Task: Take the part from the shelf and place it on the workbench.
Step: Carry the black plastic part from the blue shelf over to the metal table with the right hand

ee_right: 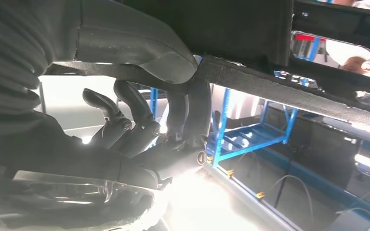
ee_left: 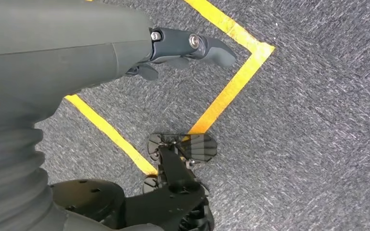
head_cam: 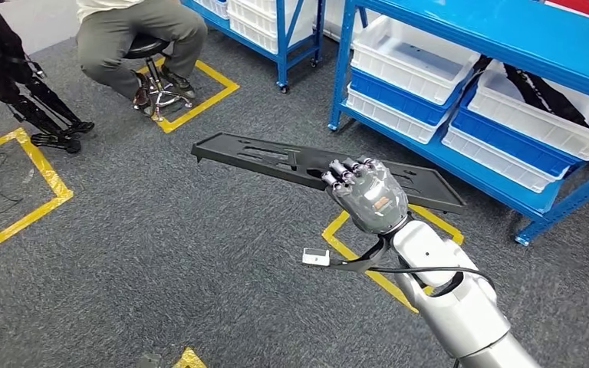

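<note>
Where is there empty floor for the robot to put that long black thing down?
Bare grey carpet lies open between the yellow floor squares, left of the right hand holding the black part. It is crowded by the blue shelf with bins, and near the seated person's stool.

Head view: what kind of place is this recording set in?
Probably a workshop or robot test area with parts storage: blue shelf racks hold white bins, yellow tape squares mark spots on the grey carpet, and the right hand carries a long black part.
</note>
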